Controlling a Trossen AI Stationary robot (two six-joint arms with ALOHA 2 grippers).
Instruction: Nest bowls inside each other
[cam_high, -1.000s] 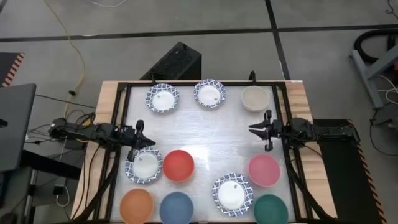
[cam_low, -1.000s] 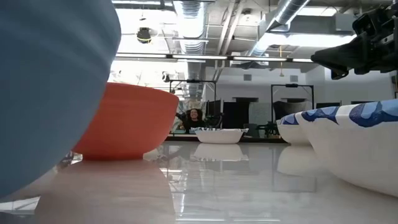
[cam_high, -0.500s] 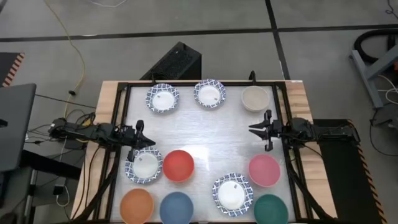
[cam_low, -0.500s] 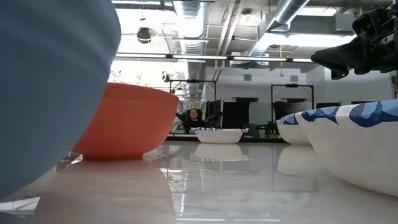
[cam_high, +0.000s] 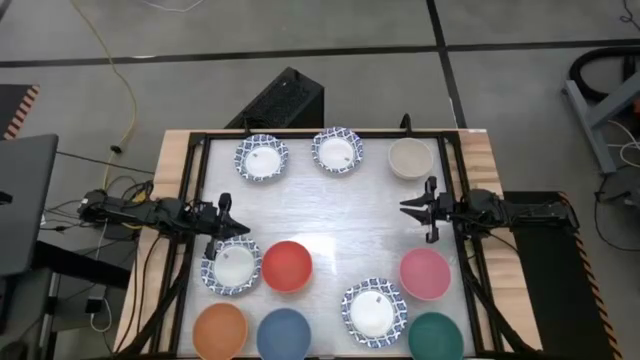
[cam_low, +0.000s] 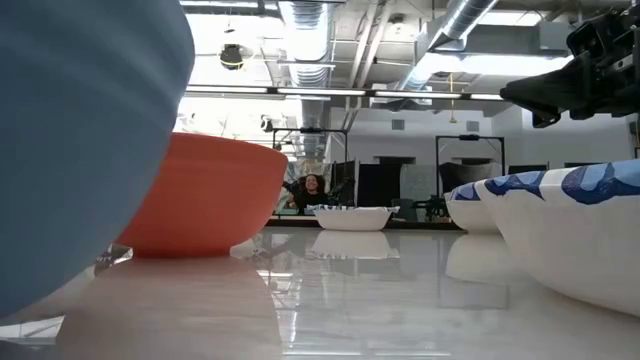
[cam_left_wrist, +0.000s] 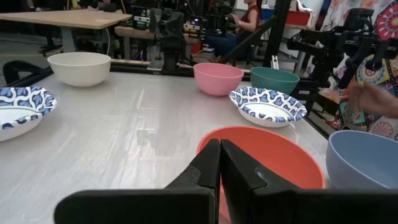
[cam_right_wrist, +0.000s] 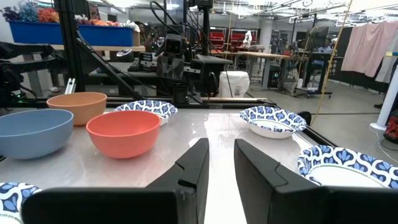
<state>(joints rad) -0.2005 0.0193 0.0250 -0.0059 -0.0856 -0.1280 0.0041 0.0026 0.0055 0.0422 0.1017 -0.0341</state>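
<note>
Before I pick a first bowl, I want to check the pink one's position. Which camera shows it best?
The high view: the pink bowl sits whole and unblocked on the table's right side, between the beige bowl and green bowl. The left wrist view shows its side from farther off. The low and right wrist views do not show it.

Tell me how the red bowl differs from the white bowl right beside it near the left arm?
The red bowl is plain, one solid colour; the white bowl has a blue-patterned rim. The white bowl lies partly under the left gripper, while the red bowl sits clear of it. Both are round, similar in size, upright and empty, nested in nothing.
</note>
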